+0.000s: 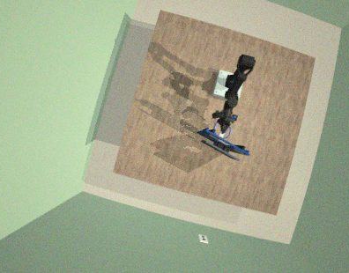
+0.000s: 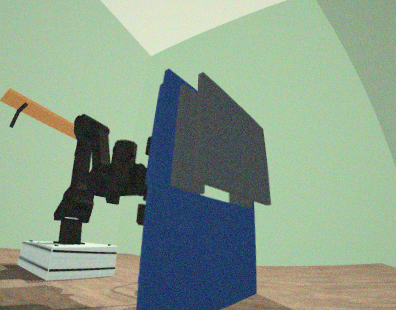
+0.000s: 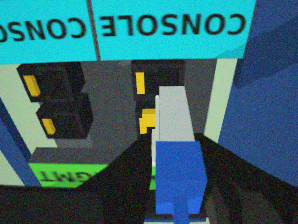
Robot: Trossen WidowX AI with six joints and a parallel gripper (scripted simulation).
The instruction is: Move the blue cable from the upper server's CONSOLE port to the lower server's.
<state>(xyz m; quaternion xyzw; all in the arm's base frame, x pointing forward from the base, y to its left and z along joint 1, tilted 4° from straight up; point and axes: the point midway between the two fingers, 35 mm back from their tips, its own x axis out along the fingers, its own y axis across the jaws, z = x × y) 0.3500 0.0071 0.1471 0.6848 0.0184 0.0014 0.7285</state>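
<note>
In the wrist view my gripper (image 3: 172, 140) (image 1: 222, 132) is shut on the cable's plug, which has a pale grey body (image 3: 175, 112) and a blue boot (image 3: 179, 172). The plug's front end stands before the right-hand pair of ports, over the lower right of the port (image 3: 157, 75) nearest the cyan CONSOLE label (image 3: 172, 49). That port's dark opening and yellow contact show beside the plug. The label reads upside down. Which server these ports belong to I cannot tell. The blue cable (image 1: 230, 129) loops beside the gripper. In the exterior view the fingertips are hidden behind the rack.
A second pair of ports (image 3: 65, 118) lies to the left under another CONSOLE label, with a green MGMT label (image 3: 65, 175) below. The upright blue rack (image 2: 202, 250) (image 1: 240, 150) carries grey plates (image 2: 232, 145) on the side away from the arm. The white arm base (image 2: 82, 262) stands behind.
</note>
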